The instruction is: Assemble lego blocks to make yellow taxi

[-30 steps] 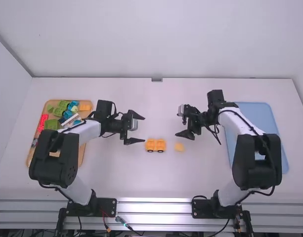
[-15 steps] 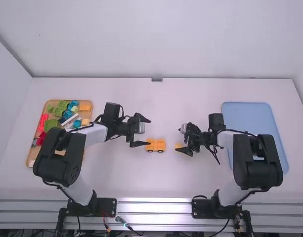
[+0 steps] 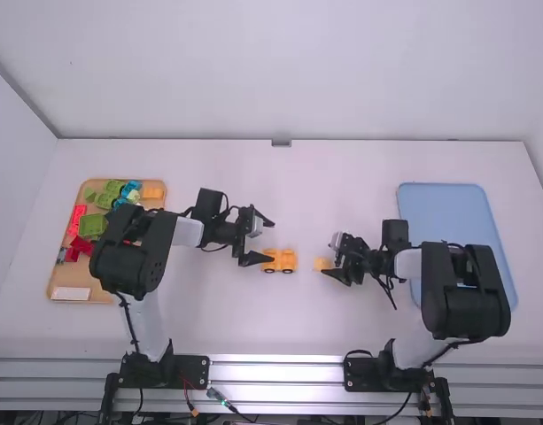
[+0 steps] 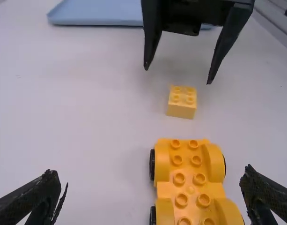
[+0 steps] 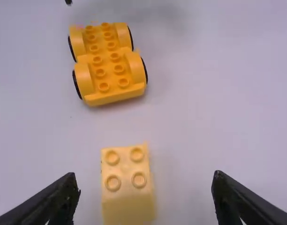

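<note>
The yellow wheeled base sits upright on the surface, about midway between its left and right edges and somewhat closer to the near edge than to the far one, studs facing up. The pale yellow block lies to its right, a little apart, also studs up. The right end effector is open, its fingers spread around the block without gripping it, and the block sits off-centre, nearer one finger. The left end effector is open too, at the base's left end, one fingertip close to it; whether they touch I cannot tell. Both pieces look like stiff, smooth plastic, light and hard to damage, so a firm squeeze should do no harm, though the slick walls could let the block twist if pinched off-centre. The block is best taken low on two opposite flat sides, leaving the studs and the underside free for pressing on. The base will likely roll if nudged along its wheels, so it is better held by its body between the wheel arches, or pinned across both sides, while the block is pushed down. Centring the right fingers before closing would keep the block from being shoved sideways.
</note>
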`<act>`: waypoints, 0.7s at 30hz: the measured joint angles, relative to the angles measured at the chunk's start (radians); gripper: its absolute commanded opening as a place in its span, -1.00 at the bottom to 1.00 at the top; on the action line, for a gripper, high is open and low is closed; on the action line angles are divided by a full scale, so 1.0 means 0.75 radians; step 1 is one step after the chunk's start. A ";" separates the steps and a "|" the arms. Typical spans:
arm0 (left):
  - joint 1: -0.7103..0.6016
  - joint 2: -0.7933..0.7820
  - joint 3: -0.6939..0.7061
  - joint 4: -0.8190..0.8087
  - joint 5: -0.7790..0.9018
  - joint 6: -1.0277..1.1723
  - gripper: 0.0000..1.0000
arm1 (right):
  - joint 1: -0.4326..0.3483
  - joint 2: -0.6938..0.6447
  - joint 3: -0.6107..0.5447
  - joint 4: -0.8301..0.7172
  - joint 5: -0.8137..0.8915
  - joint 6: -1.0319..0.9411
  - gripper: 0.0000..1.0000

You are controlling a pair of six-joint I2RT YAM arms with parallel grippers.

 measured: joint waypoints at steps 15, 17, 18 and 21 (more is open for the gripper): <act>-0.005 0.000 0.000 0.000 0.002 -0.010 0.98 | 0.032 0.001 -0.022 0.007 0.109 0.008 0.56; -0.005 0.000 0.000 -0.001 0.003 -0.010 0.98 | 0.032 0.011 -0.022 0.015 0.113 0.007 0.56; -0.005 0.000 0.000 -0.001 0.003 -0.010 0.98 | 0.032 0.028 -0.020 0.015 0.114 0.008 0.55; -0.005 0.000 -0.001 -0.001 0.003 -0.010 0.98 | 0.038 0.095 -0.008 0.013 0.114 0.007 0.47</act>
